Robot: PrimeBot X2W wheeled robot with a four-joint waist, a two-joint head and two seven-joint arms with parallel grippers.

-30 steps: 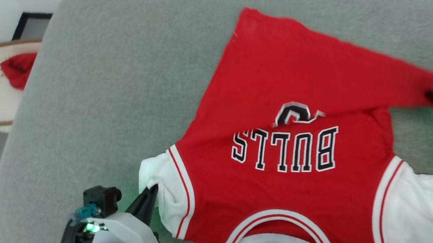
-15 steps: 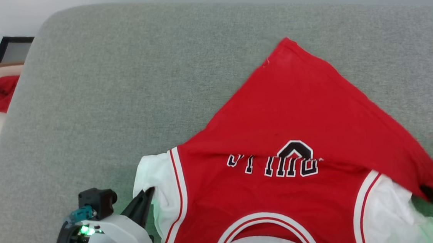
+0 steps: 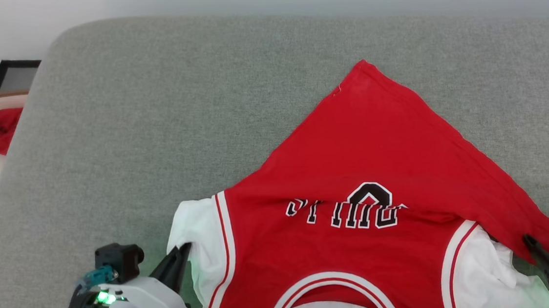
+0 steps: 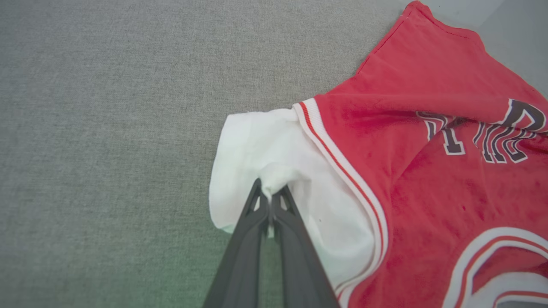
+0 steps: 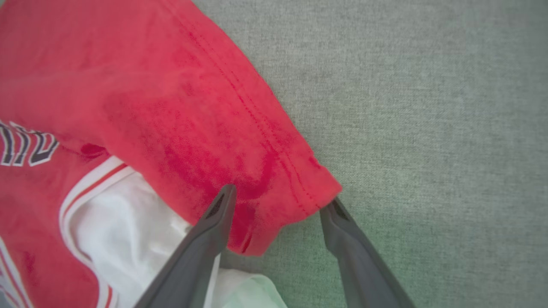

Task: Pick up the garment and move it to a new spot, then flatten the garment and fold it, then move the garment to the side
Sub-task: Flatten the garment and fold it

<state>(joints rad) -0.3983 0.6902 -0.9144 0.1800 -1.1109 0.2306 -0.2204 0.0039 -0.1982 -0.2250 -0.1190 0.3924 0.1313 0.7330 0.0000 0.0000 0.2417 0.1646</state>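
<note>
Your right gripper (image 5: 280,197) just let go of the garment's (image 3: 366,137) hem (image 5: 299,179), so that fold is laid; your left gripper (image 4: 269,196) stays clenched on the sleeve (image 4: 257,145).

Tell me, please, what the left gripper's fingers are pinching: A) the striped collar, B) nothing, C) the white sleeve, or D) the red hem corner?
C: the left gripper is shut on a bunched fold of the white sleeve of the jersey.

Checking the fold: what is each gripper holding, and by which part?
Left gripper pinches the white sleeve of the garment; right gripper is open, holding nothing.
</note>
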